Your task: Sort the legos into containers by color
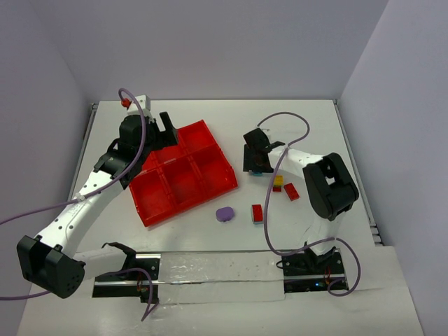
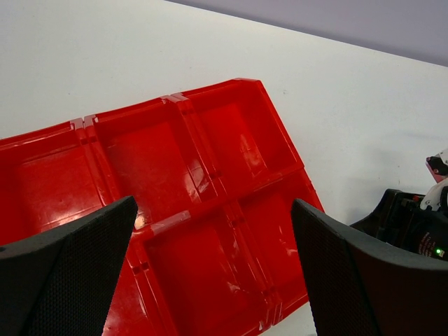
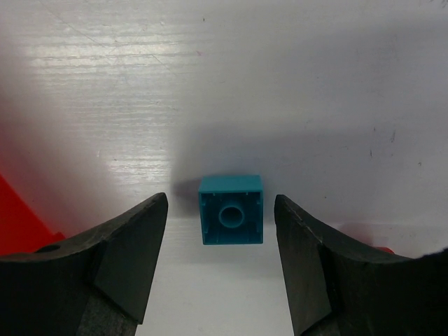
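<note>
The red tray with six compartments lies left of centre; it also fills the left wrist view, its compartments bare. My left gripper is open and empty above the tray's far edge. My right gripper is open, low over the table, with a teal lego lying upside down between its fingers, untouched. A purple lego, a red lego, another red lego and a yellow lego lie on the table right of the tray.
The tray's corner shows at the left edge of the right wrist view. A clear plastic strip lies along the near edge between the arm bases. The right arm's body shows right of the tray in the left wrist view.
</note>
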Action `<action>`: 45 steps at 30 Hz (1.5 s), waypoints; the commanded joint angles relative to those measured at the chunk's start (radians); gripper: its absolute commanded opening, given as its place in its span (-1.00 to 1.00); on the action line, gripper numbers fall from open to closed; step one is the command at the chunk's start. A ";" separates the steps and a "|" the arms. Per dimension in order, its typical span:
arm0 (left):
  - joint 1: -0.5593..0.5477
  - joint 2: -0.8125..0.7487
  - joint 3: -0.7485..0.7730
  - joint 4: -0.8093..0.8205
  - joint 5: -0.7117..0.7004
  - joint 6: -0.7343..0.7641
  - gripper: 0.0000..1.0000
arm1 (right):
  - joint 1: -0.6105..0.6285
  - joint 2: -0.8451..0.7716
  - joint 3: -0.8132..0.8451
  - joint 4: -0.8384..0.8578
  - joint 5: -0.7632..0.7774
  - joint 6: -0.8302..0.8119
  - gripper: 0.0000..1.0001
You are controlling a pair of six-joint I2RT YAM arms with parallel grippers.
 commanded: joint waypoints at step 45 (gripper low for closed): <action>0.147 -0.135 0.080 -0.203 -0.104 -0.092 0.99 | 0.252 0.531 1.212 -0.269 0.019 -0.074 -0.49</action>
